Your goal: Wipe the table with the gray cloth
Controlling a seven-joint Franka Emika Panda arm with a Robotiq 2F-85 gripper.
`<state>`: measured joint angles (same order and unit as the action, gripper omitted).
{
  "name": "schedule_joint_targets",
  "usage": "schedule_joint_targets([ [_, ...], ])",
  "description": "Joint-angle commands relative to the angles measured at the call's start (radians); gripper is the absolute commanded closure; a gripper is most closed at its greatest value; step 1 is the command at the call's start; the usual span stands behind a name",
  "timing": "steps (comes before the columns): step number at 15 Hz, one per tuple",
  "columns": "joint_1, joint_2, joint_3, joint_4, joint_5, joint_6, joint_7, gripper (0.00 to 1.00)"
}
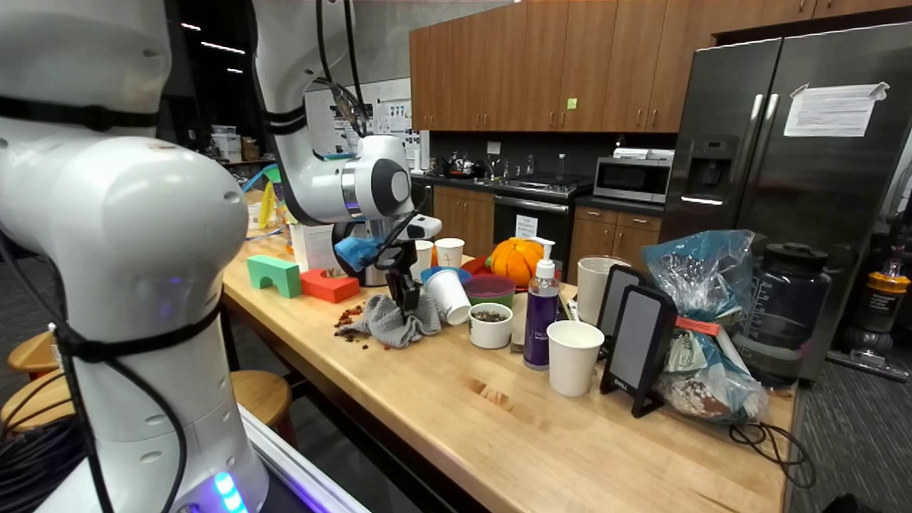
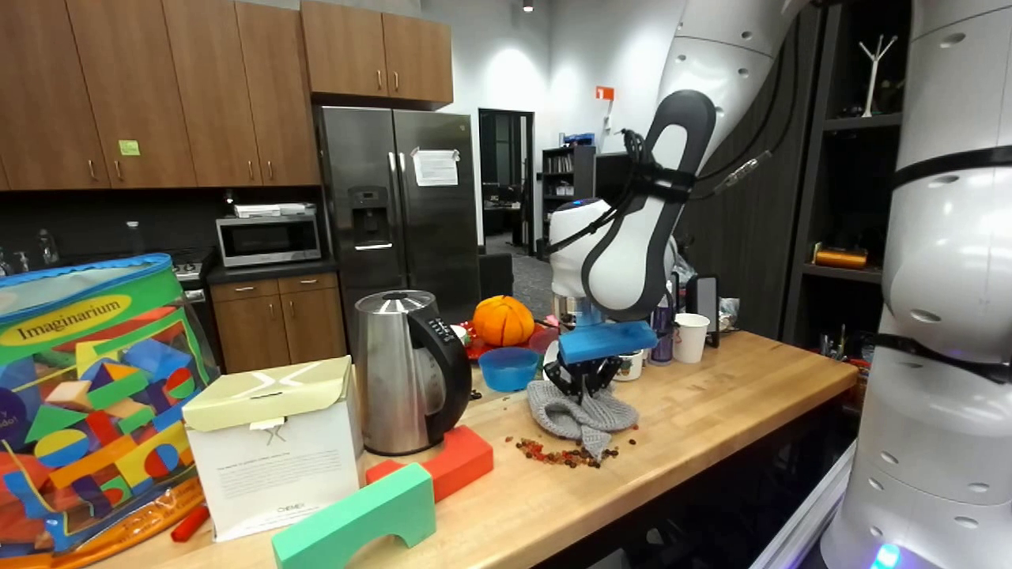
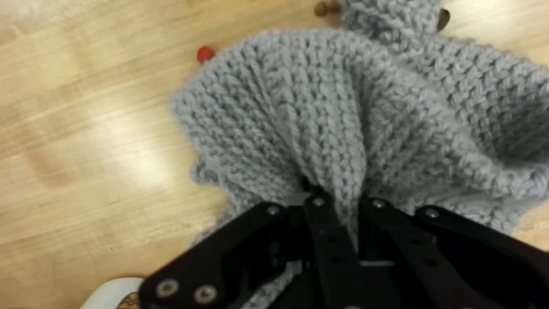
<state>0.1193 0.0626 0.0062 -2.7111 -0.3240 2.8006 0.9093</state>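
Observation:
The gray cloth lies rumpled on the wooden table in both exterior views, cloth (image 1: 385,324) on table (image 1: 456,413) and cloth (image 2: 553,407) on table (image 2: 704,395). My gripper (image 1: 406,308) points down into the cloth; it also shows above the cloth in an exterior view (image 2: 583,391). In the wrist view, the gripper (image 3: 345,210) is shut on a fold of the cloth (image 3: 291,103) pinched between its fingers. Red and dark bits (image 2: 557,456) lie spilled beside and partly against the cloth; a red bit (image 3: 205,54) sits at its edge in the wrist view.
Near the cloth stand a tilted white cup (image 1: 447,293), a white cup of dark bits (image 1: 490,333), a purple pump bottle (image 1: 541,320) and a blue bowl (image 2: 507,370). A kettle (image 2: 395,356), red block (image 2: 458,462) and green block (image 2: 356,518) stand on the opposite side.

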Motion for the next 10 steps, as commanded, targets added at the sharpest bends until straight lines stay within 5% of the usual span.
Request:
schedule_joint_targets([
  [1, 0.062, 0.124, 0.037, 0.048, -0.086, -0.015, 0.107, 0.97],
  [10, 0.124, 0.155, 0.068, 0.146, -0.17, -0.128, 0.184, 0.97],
])
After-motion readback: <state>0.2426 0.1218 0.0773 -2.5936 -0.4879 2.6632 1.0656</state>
